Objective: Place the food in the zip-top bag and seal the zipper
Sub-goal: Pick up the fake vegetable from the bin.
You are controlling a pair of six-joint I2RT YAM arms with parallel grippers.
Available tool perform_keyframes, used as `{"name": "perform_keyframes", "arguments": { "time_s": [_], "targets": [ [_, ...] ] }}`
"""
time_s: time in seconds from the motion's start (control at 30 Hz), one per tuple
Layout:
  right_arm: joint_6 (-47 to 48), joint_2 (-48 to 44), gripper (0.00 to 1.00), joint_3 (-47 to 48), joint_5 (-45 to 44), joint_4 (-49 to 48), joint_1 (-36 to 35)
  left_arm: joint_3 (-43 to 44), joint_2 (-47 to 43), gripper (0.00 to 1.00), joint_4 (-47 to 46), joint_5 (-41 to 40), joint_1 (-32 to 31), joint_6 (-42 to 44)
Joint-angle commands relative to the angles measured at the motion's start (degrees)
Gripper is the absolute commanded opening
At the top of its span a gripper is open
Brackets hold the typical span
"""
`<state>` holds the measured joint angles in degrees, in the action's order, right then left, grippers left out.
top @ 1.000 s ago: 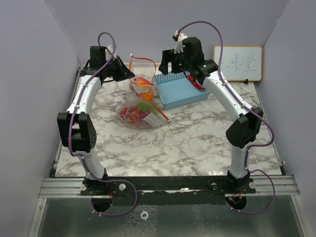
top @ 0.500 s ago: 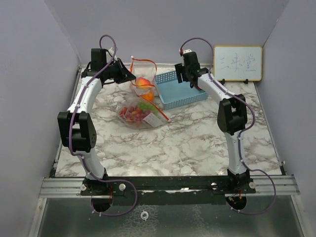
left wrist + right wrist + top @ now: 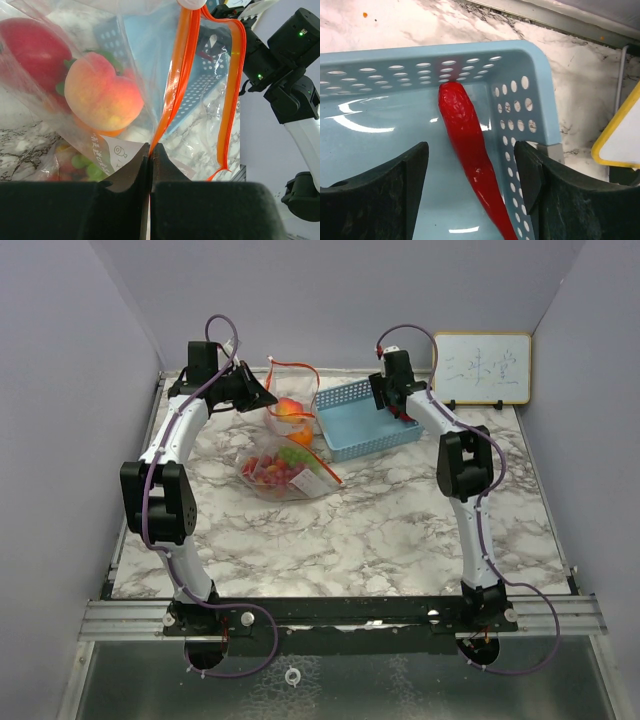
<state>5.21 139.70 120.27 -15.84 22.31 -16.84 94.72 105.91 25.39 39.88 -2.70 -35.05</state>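
The clear zip-top bag (image 3: 285, 440) hangs from my left gripper (image 3: 266, 397), which is shut on its orange-red zipper strip (image 3: 172, 90). Inside the bag I see a peach (image 3: 102, 92) and a red apple (image 3: 32, 47); grapes and small red pieces (image 3: 272, 470) are in a second clear bag in front of it. The bag's mouth gapes open; its far zipper edge (image 3: 232, 90) hangs loose. My right gripper (image 3: 472, 172) is open above the blue basket (image 3: 380, 150), its jaws on either side of a long red chili (image 3: 467, 145) lying in the basket's corner. In the top view it sits over the basket's far right corner (image 3: 392, 405).
The blue basket (image 3: 365, 425) stands at the back middle, just right of the bag. A small whiteboard (image 3: 482, 368) leans on the back wall at the right. Purple walls close in the left, back and right sides.
My right arm has swung from over the basket's left end to its far right corner and lowered over the chili. My left gripper has kept hold of the bag's edge.
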Motion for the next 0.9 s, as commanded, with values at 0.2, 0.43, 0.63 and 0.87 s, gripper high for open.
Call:
{"name": "perform_keyframes", "arguments": {
  "time_s": [0.2,0.43,0.63,0.87],
  "targets": [
    [-2.4,4.2,0.66,0.1,5.7,-0.4,1.3,0.9,0.1,0.0,0.2,1.8,0.1,1.7],
    [-3.7,6.4,0.48,-0.1,5.1,2.6,1.4,0.4,-0.7,0.0,0.7,1.7,0.1,2.5],
    [-6.1,1.1,0.03,-4.4,10.5,4.7,1.4,-0.5,-1.8,0.0,0.6,1.8,0.1,2.4],
    [-9.8,-18.6,0.02,-18.5,22.5,-3.6,1.3,-2.6,-3.8,0.0,-0.6,2.6,-0.5,0.8]
  ]
}}
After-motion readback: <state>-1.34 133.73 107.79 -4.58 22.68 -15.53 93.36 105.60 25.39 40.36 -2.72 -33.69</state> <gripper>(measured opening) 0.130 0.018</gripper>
